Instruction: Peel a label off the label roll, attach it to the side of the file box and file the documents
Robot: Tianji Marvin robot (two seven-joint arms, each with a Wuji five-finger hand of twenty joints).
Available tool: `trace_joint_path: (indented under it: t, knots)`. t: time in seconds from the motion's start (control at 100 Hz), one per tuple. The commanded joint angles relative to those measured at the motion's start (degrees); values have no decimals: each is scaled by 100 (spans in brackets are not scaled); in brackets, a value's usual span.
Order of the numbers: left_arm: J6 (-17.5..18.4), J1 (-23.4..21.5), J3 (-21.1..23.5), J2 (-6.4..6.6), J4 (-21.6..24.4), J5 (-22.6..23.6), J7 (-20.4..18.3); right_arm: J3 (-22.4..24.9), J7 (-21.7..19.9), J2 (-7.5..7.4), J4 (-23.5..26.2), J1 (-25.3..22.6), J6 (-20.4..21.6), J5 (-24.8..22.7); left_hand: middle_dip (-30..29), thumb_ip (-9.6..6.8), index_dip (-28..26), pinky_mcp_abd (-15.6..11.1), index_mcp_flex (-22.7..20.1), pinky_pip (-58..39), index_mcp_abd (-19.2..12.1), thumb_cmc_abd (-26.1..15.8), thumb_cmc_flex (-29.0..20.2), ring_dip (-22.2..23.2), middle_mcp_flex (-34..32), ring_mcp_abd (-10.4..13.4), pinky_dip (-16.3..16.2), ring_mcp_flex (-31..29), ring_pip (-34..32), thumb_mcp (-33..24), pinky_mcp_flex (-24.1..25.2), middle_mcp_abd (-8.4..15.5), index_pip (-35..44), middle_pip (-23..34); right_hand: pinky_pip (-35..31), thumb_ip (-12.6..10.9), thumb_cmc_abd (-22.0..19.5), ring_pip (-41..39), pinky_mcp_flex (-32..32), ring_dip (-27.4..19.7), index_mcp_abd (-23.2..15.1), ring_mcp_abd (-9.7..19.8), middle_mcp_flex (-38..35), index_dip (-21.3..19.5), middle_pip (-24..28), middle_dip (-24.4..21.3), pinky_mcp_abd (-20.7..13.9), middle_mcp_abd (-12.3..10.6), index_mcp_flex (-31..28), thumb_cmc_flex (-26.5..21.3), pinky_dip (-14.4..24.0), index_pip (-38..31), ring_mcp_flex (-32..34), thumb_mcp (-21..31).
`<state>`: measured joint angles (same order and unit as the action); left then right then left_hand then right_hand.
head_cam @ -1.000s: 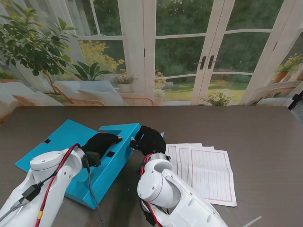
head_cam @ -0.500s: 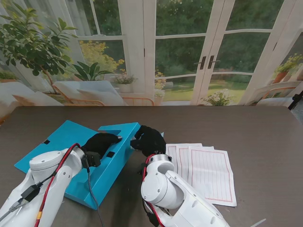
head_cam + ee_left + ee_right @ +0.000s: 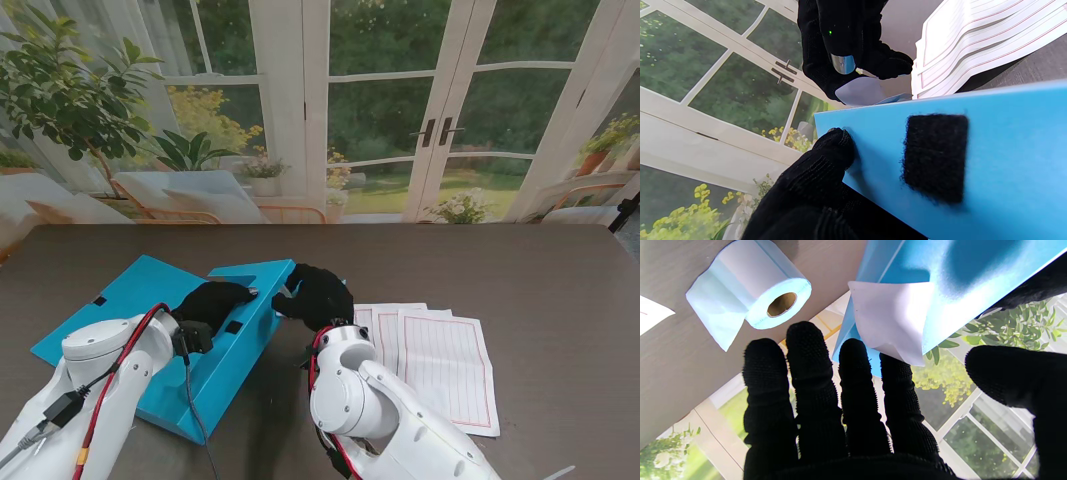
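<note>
Fingers (image 3: 813, 373) spread, right hand (image 3: 318, 294) has the label (image 3: 890, 320) at its fingertips — left hand (image 3: 212, 300) presses file box (image 3: 150, 300), grasp unclear.

I see a dark wood-grain table (image 3: 560, 280) running up to a wall of white-framed glass doors (image 3: 440, 110) with dark handles (image 3: 437, 131), bright daylight and green garden beyond. A leafy potted plant (image 3: 65, 90) stands at the far left, pale lounge chairs (image 3: 190, 195) and flower pots (image 3: 262, 172) sit behind the table's far edge
</note>
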<state>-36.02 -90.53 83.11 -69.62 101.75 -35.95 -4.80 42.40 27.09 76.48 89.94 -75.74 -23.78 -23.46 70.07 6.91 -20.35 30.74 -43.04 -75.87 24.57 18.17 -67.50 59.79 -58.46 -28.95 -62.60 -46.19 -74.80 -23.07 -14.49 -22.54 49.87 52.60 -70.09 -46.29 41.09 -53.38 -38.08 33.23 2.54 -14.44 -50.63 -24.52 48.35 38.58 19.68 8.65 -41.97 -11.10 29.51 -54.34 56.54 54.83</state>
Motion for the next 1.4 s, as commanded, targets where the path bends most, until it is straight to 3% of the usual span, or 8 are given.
trace_joint_path:
  t: [0.0, 0.17, 0.34, 0.65, 0.94, 1.11, 1.28, 1.39]
  knots:
    - [-6, -2, 6, -26, 79, -15, -138, -36, -147, -16, 6, 10, 17, -63, 126, -220, -8, -322, -159, -105, -368, -261, -647, 70, -192, -612, -141, -228, -256, -546, 240, 44, 323, 196, 60, 282, -31, 30, 1752, 56, -87, 108, 252, 16, -57, -47, -120, -153, 185, 212, 84, 307, -175, -73]
    - [-4, -9, 19, -9, 79, -7, -202, -110, -67, -14, -121, 60, 0, -286, 127, -221, -9, -323, -154, -103, -371, -270, -647, 71, -193, -606, -142, -229, -258, -543, 243, 45, 322, 197, 39, 1007, -63, 24, 1620, 48, -196, 164, 129, -2, -10, -49, -140, -170, 31, -535, 109, 231, -37, -448]
    - [4, -12, 33, 8, 73, 15, -270, -162, 182, 40, -344, 115, 17, -450, 128, -225, -12, -323, -153, -104, -367, -268, -647, 71, -189, -605, -144, -225, -259, -544, 245, 48, 321, 196, -56, 2291, 291, 21, 1393, 22, -505, 239, -197, 1055, 1, -53, -122, -204, -123, -1565, 20, -473, 244, -630]
    - [-20, -4, 38, 14, 72, 24, -299, -174, 318, 53, -474, 142, 162, -516, 130, -226, -17, -323, -156, -104, -369, -273, -646, 73, -184, -612, -148, -222, -259, -543, 245, 47, 320, 196, -155, 4437, 304, -8, 1197, 35, -937, 362, -654, 1380, -41, 48, -157, -341, -738, -2574, -73, -958, 563, -682]
    - [-53, -10, 44, 8, 93, 15, -274, -232, 643, 112, -689, 210, 317, -684, 130, -226, -15, -318, -155, -100, -367, -266, -647, 74, -182, -614, -148, -219, -257, -546, 253, 42, 314, 193, -388, 5324, 613, 10, 679, 16, -1343, 522, -1920, 1361, -264, 133, -266, -719, -1920, -2770, -249, -1248, 1338, 742]
    - [-70, -17, 47, 6, 108, 28, -262, -249, 630, 73, -753, 276, 437, -793, 130, -226, -16, -322, -158, -96, -363, -271, -646, 74, -183, -615, -147, -220, -256, -547, 258, 38, 313, 191, -446, 4946, 929, 136, 440, 21, -1479, 596, -2247, 1096, -556, 108, -395, -782, -1970, -2795, -363, -1276, 1620, 1237]
    - [-97, -22, 48, 2, 113, 33, -244, -240, 519, 19, -754, 319, 628, -796, 129, -227, -15, -323, -156, -100, -365, -275, -647, 74, -181, -621, -149, -215, -252, -548, 254, 40, 311, 189, -456, 3441, 1334, 273, 348, 72, -1576, 578, -2370, 812, -774, 110, -482, -756, -1929, -2975, -469, -1244, 1726, 1454]
    - [-104, -28, 49, -2, 123, 32, -226, -231, 445, -17, -740, 327, 795, -774, 129, -227, -16, -331, -157, -99, -365, -274, -647, 75, -181, -615, -149, -209, -250, -545, 258, 33, 311, 189, -432, 3951, 1506, 298, 311, -32, -1582, 513, -2385, 462, -831, 127, -517, -718, -1945, -3070, -510, -1083, 1743, 1871]
